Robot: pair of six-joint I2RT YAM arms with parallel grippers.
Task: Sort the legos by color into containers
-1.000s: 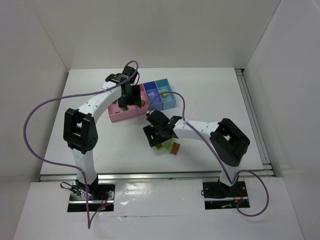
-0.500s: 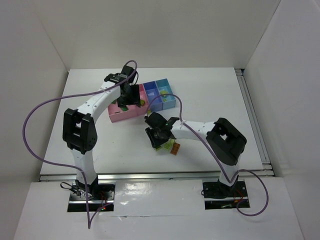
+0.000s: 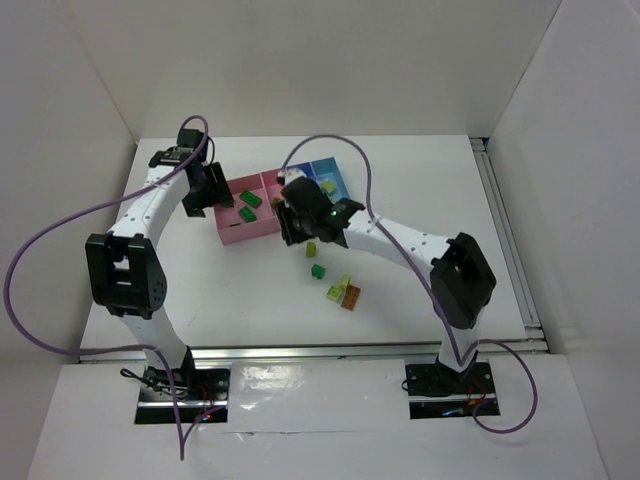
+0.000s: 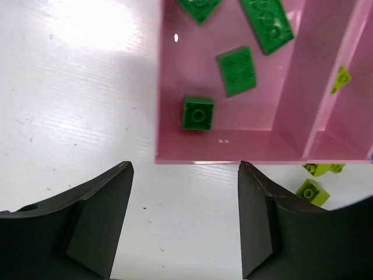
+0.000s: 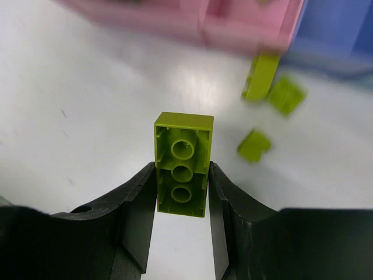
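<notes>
Two arms in white shells, the left arm [image 3: 150, 205] and the right arm [image 3: 400, 240], have bulky black joint housings and stand on shiny metal base plates [image 3: 180, 385]. A loose purple cable [image 3: 40, 240] loops along each. The left pincer [image 4: 185, 175] and right pincer [image 5: 182, 172] have matte black, curved fingers [image 4: 93, 216]. One finger of each has a small round hole.

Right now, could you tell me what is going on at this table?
Lego bricks are being sorted by colour. The right gripper is shut on a yellow-green brick near the bins. The left gripper hangs open beside the pink bin, which holds dark green bricks. A few lie loose on the table.
</notes>
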